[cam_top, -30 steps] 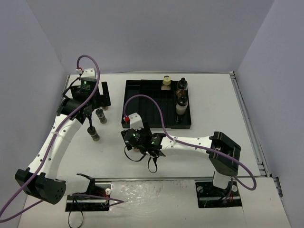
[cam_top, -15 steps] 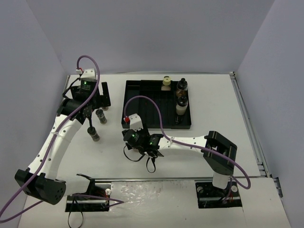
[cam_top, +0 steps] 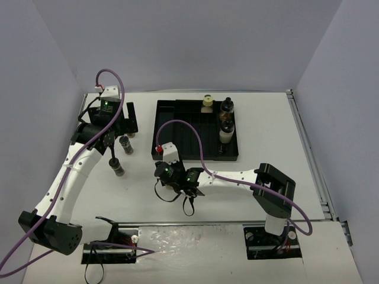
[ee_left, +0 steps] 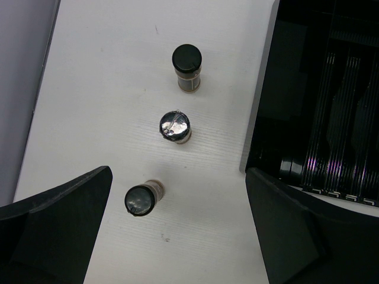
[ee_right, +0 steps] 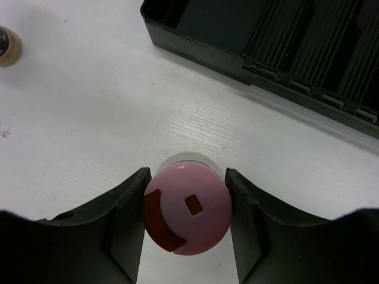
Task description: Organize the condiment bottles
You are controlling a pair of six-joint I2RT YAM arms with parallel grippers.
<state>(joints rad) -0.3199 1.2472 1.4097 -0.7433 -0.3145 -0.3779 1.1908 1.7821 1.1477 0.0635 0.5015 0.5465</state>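
Observation:
In the right wrist view my right gripper (ee_right: 186, 208) is shut on the pink cap of a condiment bottle (ee_right: 188, 207) that stands upright on the white table, just in front of the black ribbed tray (ee_right: 272, 41). From above, that wrist (cam_top: 172, 175) hides the bottle. My left gripper (ee_left: 177, 234) hangs open above three loose bottles: one with a black cap (ee_left: 187, 61), one with a silvery top (ee_left: 175, 126) and one with a dark cap (ee_left: 140, 199) near its left finger. A yellow-capped bottle (cam_top: 207, 102) and two dark ones (cam_top: 227, 107) (cam_top: 225, 131) stand in the tray.
The tray (cam_top: 177, 127) lies at the back middle of the table, its left half bare. Another loose bottle (ee_right: 6, 45) shows at the far left of the right wrist view. Grey walls close in the table on three sides.
My right gripper's fingers have closed onto the pink-capped bottle, and that arm has shifted slightly left. The left arm and the loose bottles have not moved.

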